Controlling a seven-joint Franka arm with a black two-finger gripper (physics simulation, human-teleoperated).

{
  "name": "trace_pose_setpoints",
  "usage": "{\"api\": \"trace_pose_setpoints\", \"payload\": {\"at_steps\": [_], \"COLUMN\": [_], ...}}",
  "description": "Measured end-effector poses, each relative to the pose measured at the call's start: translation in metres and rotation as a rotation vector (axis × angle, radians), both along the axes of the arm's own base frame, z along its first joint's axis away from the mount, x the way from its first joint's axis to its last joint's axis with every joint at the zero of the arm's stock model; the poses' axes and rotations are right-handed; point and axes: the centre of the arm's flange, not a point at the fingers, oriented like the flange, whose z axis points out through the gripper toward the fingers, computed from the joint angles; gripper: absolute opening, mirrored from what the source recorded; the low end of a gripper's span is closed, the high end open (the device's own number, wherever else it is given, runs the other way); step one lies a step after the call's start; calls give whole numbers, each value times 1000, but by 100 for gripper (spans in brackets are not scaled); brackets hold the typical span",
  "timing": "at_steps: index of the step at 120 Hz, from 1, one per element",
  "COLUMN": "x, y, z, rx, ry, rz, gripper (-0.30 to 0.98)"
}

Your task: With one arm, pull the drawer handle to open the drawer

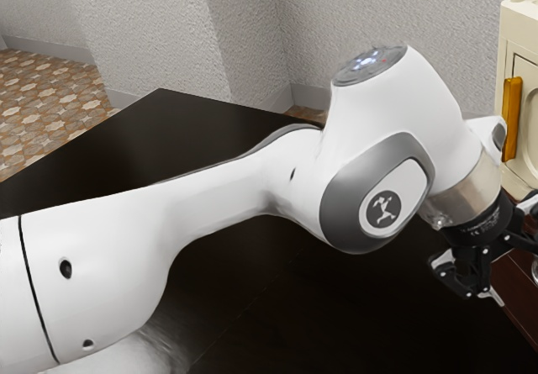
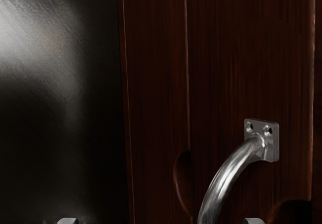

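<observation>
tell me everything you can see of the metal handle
The handle is a smooth, shiny, silvery bar that looks like round metal, curving out from a small squarish plate with two screw heads. The plate sits flat on dark reddish-brown wood. The bar's far end is out of sight. The open gripper is close by, with no contact visible on the part seen.

I'm looking into a room indoors, homelike, exact kind unclear: textured pale walls and plain skirting at the far side, brown patterned flooring far left in the exterior view, a dark tabletop nearer, red-brown wooden drawer unit alongside.
</observation>
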Motion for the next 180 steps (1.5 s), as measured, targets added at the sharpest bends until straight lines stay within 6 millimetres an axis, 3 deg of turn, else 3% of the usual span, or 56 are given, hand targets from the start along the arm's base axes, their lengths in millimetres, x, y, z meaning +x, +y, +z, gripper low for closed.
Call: {"api": "trace_pose_setpoints", "payload": {"at_steps": [78,180], "x": [6,-30], "y": [-9,32], "z": [-20,-19], "rx": [21,7], "ry": [-22,131], "rz": [15,35], "gripper": [32,28]}}
